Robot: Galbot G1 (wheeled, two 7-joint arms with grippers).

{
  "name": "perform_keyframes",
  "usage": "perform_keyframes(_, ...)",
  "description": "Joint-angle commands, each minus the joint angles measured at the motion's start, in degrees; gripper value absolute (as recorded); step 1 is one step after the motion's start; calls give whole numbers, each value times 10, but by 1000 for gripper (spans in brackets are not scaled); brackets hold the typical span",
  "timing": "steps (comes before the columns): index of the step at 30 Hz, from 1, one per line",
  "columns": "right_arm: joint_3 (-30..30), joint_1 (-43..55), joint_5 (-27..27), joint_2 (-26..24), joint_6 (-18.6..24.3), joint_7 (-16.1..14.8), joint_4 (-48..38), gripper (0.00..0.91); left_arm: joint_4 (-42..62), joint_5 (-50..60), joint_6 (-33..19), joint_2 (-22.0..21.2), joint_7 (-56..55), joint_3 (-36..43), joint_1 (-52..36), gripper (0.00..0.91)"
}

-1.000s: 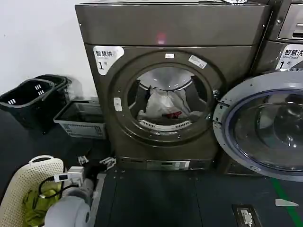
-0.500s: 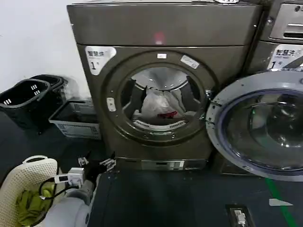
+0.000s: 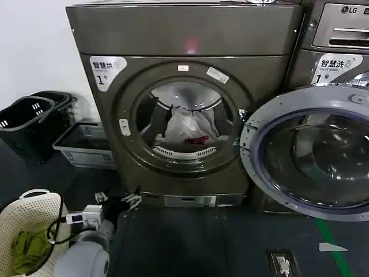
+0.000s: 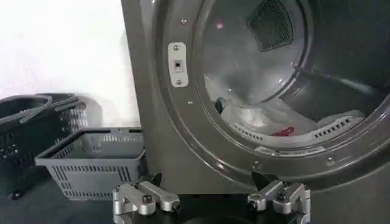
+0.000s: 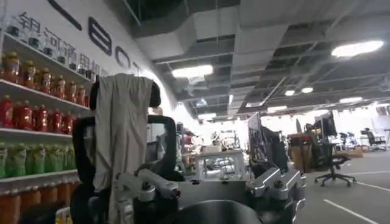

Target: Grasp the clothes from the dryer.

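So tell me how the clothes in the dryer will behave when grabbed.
The clothes lie in a slumped, creased heap, so they are probably floppy and will drape. They look light. Being piled together, the red piece may trail or drop off when the left gripper pulls.

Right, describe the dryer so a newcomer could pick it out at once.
Two big front-loaders stand along the white wall. The dryer is the left one, with its round door swung open and clothes inside. Unlike its neighbour, it has a plain top panel with a small pink light, not a silver drawer.
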Motion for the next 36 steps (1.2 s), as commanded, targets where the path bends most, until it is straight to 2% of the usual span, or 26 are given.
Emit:
perform_keyframes(1,1,-2,0,-1,1,1,-1,907,2,-3,28,0,0,2,-3,907)
perform_keyframes(15,2,-4,3,1,9,2,-7,907,2,-3,28,3,6,9,-13,907)
perform_keyframes(27,18,-13,28,-4,24,40,-18,907,6,8,28,-4,8,26,-18,907)
perform_keyframes(36,25,-16,40,0,27,44,-18,907,-1,-2,28,-5,17,30,-24,907)
